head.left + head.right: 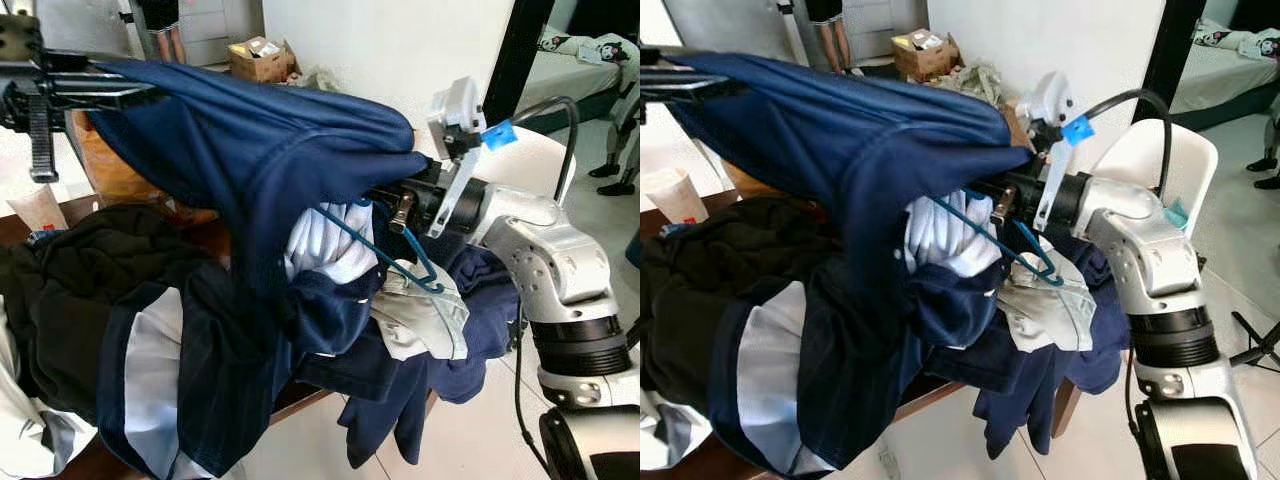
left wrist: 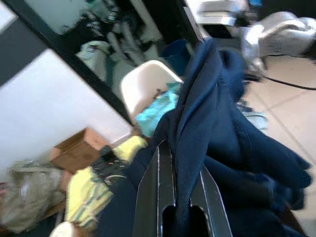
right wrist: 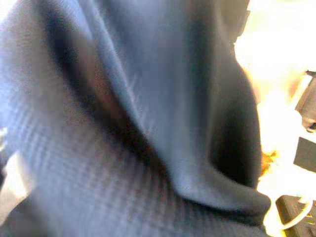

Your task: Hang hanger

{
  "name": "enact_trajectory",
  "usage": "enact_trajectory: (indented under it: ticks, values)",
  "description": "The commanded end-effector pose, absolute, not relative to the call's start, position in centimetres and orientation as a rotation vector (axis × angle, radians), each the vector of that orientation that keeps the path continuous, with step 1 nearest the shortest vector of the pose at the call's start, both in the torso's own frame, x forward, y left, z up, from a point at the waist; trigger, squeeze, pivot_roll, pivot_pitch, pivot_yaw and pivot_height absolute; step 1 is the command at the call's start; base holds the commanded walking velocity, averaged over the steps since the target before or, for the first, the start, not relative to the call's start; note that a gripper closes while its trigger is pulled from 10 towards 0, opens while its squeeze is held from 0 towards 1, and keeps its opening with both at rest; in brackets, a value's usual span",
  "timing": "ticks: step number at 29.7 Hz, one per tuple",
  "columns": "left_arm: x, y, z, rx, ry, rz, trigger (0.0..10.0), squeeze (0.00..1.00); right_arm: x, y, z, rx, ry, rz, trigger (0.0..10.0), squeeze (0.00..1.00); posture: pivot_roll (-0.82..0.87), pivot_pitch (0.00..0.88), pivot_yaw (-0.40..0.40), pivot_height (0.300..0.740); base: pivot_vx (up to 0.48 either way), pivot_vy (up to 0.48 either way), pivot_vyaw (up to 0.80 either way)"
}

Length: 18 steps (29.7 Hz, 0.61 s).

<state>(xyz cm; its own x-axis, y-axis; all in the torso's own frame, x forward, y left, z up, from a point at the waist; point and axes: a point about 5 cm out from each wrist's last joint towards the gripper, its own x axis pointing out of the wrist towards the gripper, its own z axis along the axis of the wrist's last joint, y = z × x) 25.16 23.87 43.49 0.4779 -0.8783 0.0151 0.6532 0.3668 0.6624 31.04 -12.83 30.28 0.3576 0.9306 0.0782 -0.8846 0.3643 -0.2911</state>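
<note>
Navy garment stretched between both grippers above a table of heaped clothes.

We find the left gripper (image 2: 178, 197) pinching a fold of the navy garment (image 1: 270, 150) between its two black fingers (image 2: 153, 197), holding that end raised. The right gripper (image 1: 385, 200) is buried under the garment's other end; we cannot tell whether its fingers are spread or pressed together. The teal hanger (image 1: 385, 250) is at the right gripper, its wire reaching under the navy garment above the clothes pile (image 1: 150, 330). A white chair (image 1: 1160, 160) stands beyond the right arm.
</note>
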Motion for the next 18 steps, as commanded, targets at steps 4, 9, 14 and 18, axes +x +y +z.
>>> enact_trajectory:
  ticks: [4,9,14,18]
  values:
    - [25.3,24.9,46.8,0.558,-0.586,-0.821,3.9,0.0,28.1,-10.9,28.4,-0.338,-0.199,1.401,10.0,0.0,0.01,0.0,0.043,0.74,0.0,0.0,0.0]
    - [24.8,23.4,48.8,0.447,-0.693,-0.87,4.3,0.0,28.0,-10.0,27.8,-0.39,-0.172,1.408,10.0,0.0,0.01,0.0,0.043,0.74,0.0,0.0,0.0]
    - [24.7,22.9,49.2,0.4,-0.715,-0.899,4.3,0.0,27.9,-9.7,27.9,-0.383,-0.18,1.411,10.0,0.0,0.01,0.0,0.044,0.74,0.0,0.0,0.0]
    - [25.8,23.5,48.9,0.357,-0.693,-0.829,3.9,0.0,27.4,-9.5,27.8,-0.406,-0.178,1.427,10.0,0.0,0.01,0.0,0.045,0.74,0.0,0.0,0.0]
